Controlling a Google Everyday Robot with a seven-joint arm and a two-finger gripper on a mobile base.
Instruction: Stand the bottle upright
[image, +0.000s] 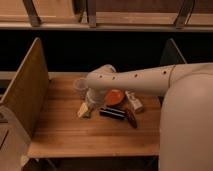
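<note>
The bottle lies on its side on the wooden table, left of centre, a small whitish shape with a pale yellowish end. My gripper hangs at the end of the white arm, which reaches in from the right. It points down just above and to the right of the bottle, standing open with nothing held in it. A translucent plastic cup stands upright just behind the gripper.
An orange round object, a white packet, a dark flat bar and a reddish-brown item lie right of the gripper. Upright wooden panels close the table's left and right ends. The robot's body fills the right foreground.
</note>
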